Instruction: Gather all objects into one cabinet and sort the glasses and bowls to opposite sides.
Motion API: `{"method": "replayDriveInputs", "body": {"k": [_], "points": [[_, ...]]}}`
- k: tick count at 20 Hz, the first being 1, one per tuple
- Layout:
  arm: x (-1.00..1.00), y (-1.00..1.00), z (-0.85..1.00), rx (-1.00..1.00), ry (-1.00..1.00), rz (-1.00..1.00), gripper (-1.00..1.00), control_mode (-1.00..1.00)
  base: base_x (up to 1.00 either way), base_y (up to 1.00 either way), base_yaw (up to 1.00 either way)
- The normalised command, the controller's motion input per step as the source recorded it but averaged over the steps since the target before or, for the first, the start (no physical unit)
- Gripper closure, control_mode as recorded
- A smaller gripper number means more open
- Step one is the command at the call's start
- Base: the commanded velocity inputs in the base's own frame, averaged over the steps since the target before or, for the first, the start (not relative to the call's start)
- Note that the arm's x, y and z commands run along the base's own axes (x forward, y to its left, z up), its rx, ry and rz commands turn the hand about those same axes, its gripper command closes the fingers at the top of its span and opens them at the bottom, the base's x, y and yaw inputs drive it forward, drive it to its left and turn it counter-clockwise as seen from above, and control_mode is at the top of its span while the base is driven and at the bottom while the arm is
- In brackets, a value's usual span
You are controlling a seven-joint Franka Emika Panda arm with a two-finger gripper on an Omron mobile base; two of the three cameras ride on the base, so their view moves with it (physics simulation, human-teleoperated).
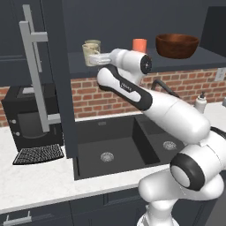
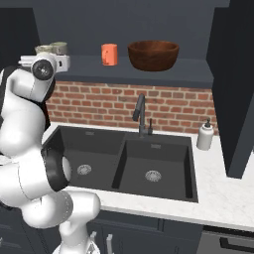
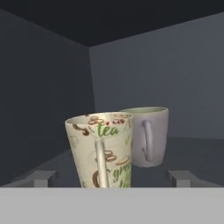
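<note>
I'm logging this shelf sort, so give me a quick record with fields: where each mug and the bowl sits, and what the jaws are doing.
cream patterned mug: left end of dark cabinet shelf, between the jaws, upright
grey-green mug: just behind the cream one
bright orange mug: mid-shelf, standing apart
wide dark brown bowl: right of the orange mug
gripper: jaws spread either side of the cream mug, not touching it

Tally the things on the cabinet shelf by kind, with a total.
Mugs: 3 — cream tea-patterned mug, grey-green mug, orange mug
Bowls: 1 — dark brown bowl
Total: 4
</note>
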Motion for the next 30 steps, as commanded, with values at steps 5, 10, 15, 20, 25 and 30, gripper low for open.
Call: {"method": "replayDriveInputs", "body": {"k": [5, 10, 15, 20, 25, 30], "points": [[-0.42, -0.34, 0.05, 0.0, 0.0, -0.1, -1.0, -1.0, 0.0, 0.0, 0.0], [-0.23, -0.56, 0.22, 0.0, 0.01, -0.15, -1.0, -1.0, 0.0, 0.0, 0.0], [-0.06, -0.6, 0.46, 0.0, 0.08, -0.22, -1.0, -1.0, 0.0, 0.0, 0.0], [-0.03, -0.68, 0.34, 0.0, 0.09, -0.19, -1.0, -1.0, 0.0, 0.0, 0.0], [-0.14, -0.58, 0.05, 0.0, 0.06, -0.17, -1.0, -1.0, 0.0, 0.0, 0.0], [-0.21, -0.39, -0.05, -0.01, 0.03, -0.16, -1.0, -1.0, 0.0, 0.0, 0.0]]}}
